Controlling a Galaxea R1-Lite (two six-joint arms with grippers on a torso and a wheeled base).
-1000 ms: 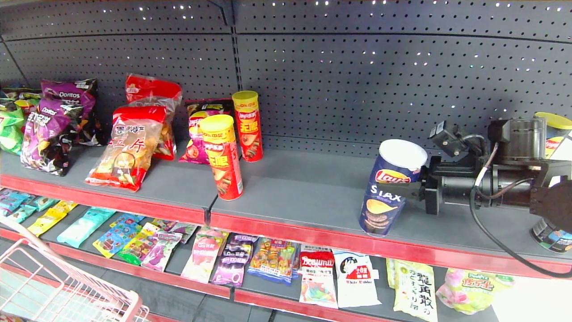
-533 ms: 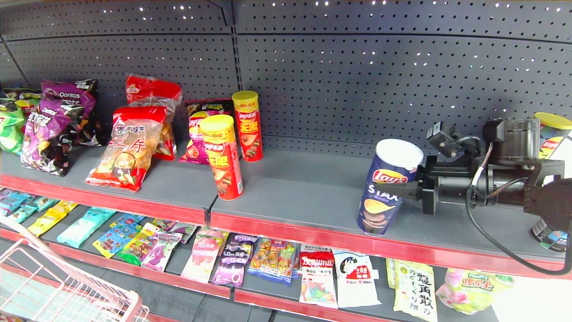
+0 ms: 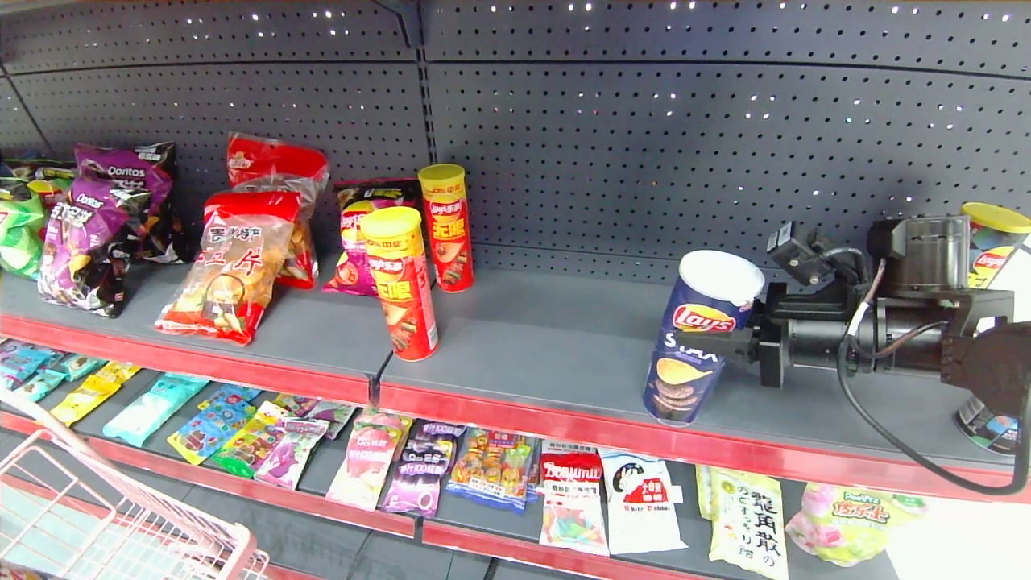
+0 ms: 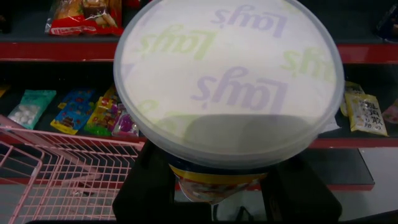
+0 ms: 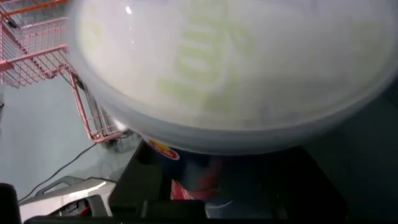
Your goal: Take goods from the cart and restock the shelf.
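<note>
- The right tool (image 3: 709,346) is clamped on the blue can (image 3: 699,318) at about mid-height, with one dark finger lying across the can's front. The right wrist view shows this tool (image 5: 217,190) under the can's pale round lid.
- The can's long axis is near upright but tilted. Its white lid leans toward the robot's right, and its base points left and forward.
- The base sits low over the shelf (image 3: 548,346), just behind the red front lip. I cannot tell whether it touches the board.
- The left tool (image 4: 214,202) is closed on a second can (image 4: 227,81), whose translucent lid faces the wrist camera. The pink wire cart (image 4: 62,168) is behind it.
- Bare grey board runs from the blue can leftward to the red cans (image 3: 400,282), and back to the perforated panel (image 3: 644,145).
- A yellow-lidded can (image 3: 995,234) stands at the back, beyond the right arm.
- The cans are smooth cylinders with plastic lids, and the chip bags (image 3: 233,266) are crinkled film.
</note>
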